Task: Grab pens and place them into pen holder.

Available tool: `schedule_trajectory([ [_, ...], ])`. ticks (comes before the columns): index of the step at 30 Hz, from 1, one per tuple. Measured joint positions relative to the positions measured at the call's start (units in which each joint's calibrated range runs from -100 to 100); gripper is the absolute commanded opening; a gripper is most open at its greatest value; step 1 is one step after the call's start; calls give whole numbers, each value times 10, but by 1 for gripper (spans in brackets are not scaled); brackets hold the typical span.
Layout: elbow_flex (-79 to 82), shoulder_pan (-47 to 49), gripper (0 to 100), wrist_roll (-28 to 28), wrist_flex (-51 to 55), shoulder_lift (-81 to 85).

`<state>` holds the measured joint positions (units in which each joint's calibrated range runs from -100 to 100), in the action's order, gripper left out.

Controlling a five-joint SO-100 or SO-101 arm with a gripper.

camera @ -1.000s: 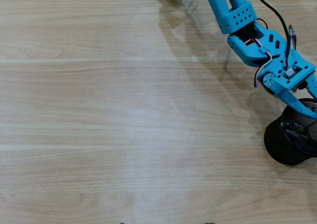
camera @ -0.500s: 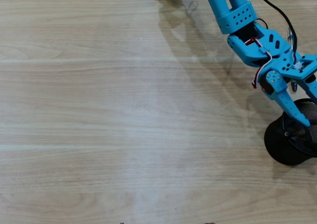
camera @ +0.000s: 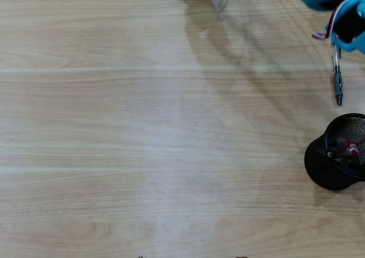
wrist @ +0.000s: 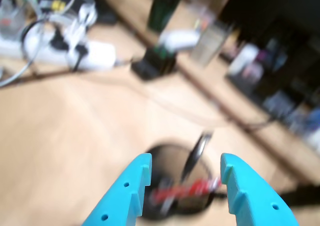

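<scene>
In the overhead view a dark pen point(camera: 337, 78) points down the picture from under my blue gripper point(camera: 342, 41) at the top right edge, its tip just short of the black mesh pen holder point(camera: 331, 166). The holder stands at the right edge and has pens point(camera: 344, 148) inside. The wrist view is blurred. My gripper point(wrist: 185, 161) shows two blue fingers point(wrist: 132, 191) set a little apart. Between them I see the holder point(wrist: 165, 158), a thin dark pen point(wrist: 197, 151) and a red pen point(wrist: 185, 188). I cannot tell whether either finger touches the dark pen.
The wooden table point(camera: 142, 127) spreads left of the holder. In the wrist view a white power strip with cables point(wrist: 75, 51) and a dark green stand point(wrist: 160, 41) sit at the far table edge, with clutter beyond.
</scene>
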<state>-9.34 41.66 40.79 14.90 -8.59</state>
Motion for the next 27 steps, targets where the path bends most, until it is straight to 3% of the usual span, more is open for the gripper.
schedule_trajectory([
  [2, -24, 2, 16, 31, 185, 32],
  [4, -22, 17, 17, 98, 361, 38],
  [7, 18, 69, 16, 223, 508, 36],
  [10, 48, 119, 17, 334, 483, 8],
  [12, 57, 129, 17, 363, 429, -19],
  [18, 60, 150, 17, 379, 271, -107],
  [27, 60, 158, 16, 397, 208, -182],
])
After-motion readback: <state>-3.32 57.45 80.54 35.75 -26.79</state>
